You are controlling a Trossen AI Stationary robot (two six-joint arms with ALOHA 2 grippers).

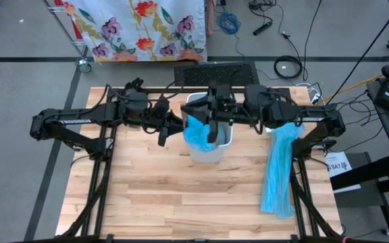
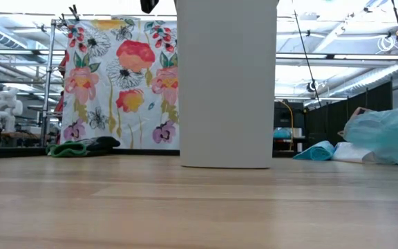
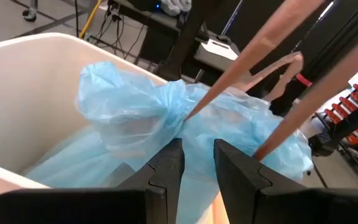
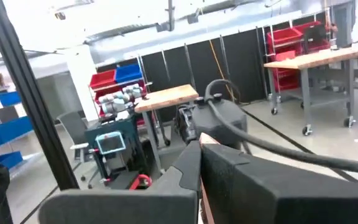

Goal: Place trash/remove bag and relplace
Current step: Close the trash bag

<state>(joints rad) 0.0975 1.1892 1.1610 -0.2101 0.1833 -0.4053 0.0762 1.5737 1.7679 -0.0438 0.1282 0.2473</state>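
Note:
A white bin [image 1: 208, 154] stands mid-table, lined with a light-blue bag [image 1: 196, 133] whose top is bunched into a neck [image 3: 180, 118]. My left gripper [image 3: 196, 155] hovers at the bin's left rim, above it, narrowly open, with its tips just short of the neck. My right gripper [image 1: 212, 131] reaches over the bin's middle from the right side and looks shut in the right wrist view [image 4: 199, 162]. A pale sliver shows between its fingers; what it is I cannot tell. No paper wads show in any view. My left gripper has its fingers [image 3: 166, 168] close above the bunched plastic, but I cannot tell whether they touch it. My right gripper hangs over the bag in the high view; its tips show at the bin's left rim, but I cannot tell whether it touches the plastic.
A long light-blue plastic strip [image 1: 279, 169] lies along the table's right side, also in the low view [image 2: 385, 138]. Bare wood stretches along the near half [image 1: 181, 202]. A flowered cloth [image 1: 140, 27] hangs beyond the far edge.

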